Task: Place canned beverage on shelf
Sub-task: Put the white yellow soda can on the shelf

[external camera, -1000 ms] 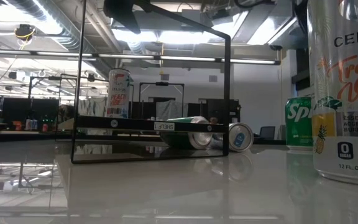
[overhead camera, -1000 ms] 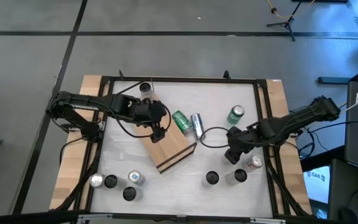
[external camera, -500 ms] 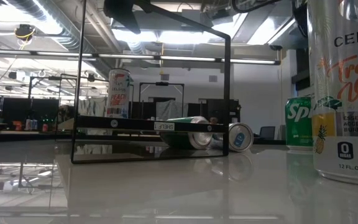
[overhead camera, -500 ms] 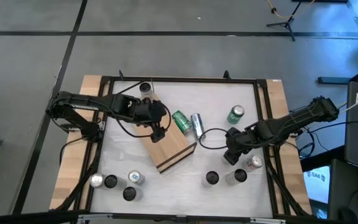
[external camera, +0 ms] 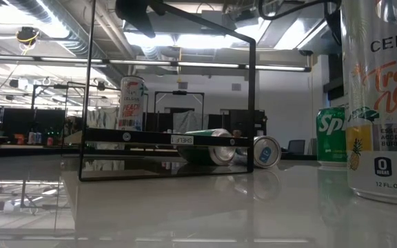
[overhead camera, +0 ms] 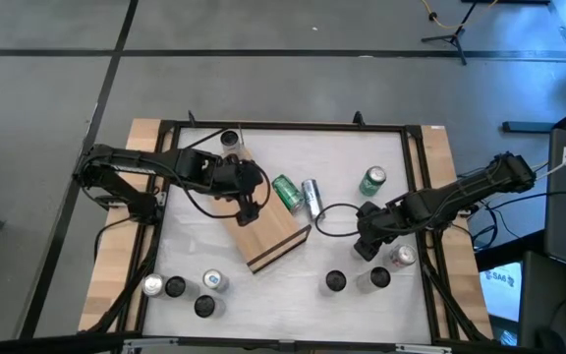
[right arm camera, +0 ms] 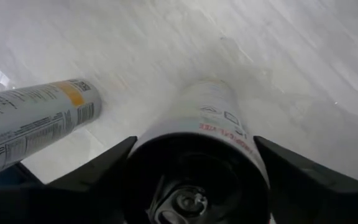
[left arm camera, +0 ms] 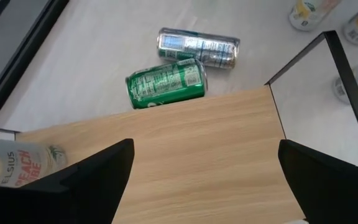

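right end effector (right arm camera: 194, 180) | astride upright can (right arm camera: 197, 143) | right table side

The left claw (overhead camera: 250, 208) hangs with its fingers spread over one end of the wooden shelf (overhead camera: 268, 236). The bare board below it is free. Just ahead of that claw, a tipped green can (left arm camera: 165, 83) and a tipped silver can (left arm camera: 197, 47) lie beside the shelf's long edge and block that side. A tall can (overhead camera: 230, 140) stands close by that claw's arm. The right claw (overhead camera: 366, 244) sits directly over a white can (right arm camera: 197, 124), and another can (right arm camera: 33, 124) stands close beside it. A dark-topped can (overhead camera: 335, 282) stands near that claw. Between the two claws a black cable (overhead camera: 334, 216) loops across the otherwise open tabletop (overhead camera: 352, 157).
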{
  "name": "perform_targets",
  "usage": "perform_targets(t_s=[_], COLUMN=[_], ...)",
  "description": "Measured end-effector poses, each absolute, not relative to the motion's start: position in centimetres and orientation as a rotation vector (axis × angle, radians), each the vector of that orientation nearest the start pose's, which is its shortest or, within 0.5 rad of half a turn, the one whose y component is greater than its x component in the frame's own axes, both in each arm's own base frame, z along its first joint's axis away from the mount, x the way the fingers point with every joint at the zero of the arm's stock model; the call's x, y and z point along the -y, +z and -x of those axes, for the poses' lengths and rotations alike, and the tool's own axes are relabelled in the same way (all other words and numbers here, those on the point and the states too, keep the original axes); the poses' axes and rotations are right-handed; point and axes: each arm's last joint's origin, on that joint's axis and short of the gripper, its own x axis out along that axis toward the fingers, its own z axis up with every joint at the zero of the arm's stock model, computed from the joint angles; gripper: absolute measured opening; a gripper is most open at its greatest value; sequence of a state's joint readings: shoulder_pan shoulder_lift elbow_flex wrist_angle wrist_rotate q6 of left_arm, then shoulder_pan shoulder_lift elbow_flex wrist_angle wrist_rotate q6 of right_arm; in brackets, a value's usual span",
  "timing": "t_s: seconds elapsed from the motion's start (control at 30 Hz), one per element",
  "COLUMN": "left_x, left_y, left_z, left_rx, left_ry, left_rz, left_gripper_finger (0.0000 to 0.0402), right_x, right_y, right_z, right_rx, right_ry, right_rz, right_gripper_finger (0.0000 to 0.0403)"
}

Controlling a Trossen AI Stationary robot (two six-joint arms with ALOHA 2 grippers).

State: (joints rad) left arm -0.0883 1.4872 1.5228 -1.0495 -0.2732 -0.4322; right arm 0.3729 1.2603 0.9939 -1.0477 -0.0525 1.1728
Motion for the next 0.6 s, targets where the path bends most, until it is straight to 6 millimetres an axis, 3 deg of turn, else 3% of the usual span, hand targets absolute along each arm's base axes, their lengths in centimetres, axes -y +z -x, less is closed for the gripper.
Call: perform_targets(t_s=[0.07,0.3,0.43,0.6], left_x=[1.8,1.8,1.6,1.4], left_y=[35.4,35.9,37.2,39.0], left_z=[-29.0,-28.3,-26.9,-24.3], left_rx=[-0.951,-0.955,-0.918,-0.866], left_ry=[0.368,0.316,0.309,0.31], left_rz=[0.193,0.145,0.146,0.153], left_gripper_finger=[0.0386,0.0386,0.0386,0.0386], right_x=[-8.0,-7.8,-6.9,-5.0], right_y=[25.5,25.6,26.5,28.1], right_z=[-20.1,-20.2,-20.9,-21.9], right_rx=[-1.326,-1.34,-1.323,-1.259], right_ry=[-0.43,-0.385,-0.326,-0.258], right_rz=[-0.77,-0.731,-0.722,-0.653], right_gripper_finger=[0.0257,0.0262,0.0277,0.0261])
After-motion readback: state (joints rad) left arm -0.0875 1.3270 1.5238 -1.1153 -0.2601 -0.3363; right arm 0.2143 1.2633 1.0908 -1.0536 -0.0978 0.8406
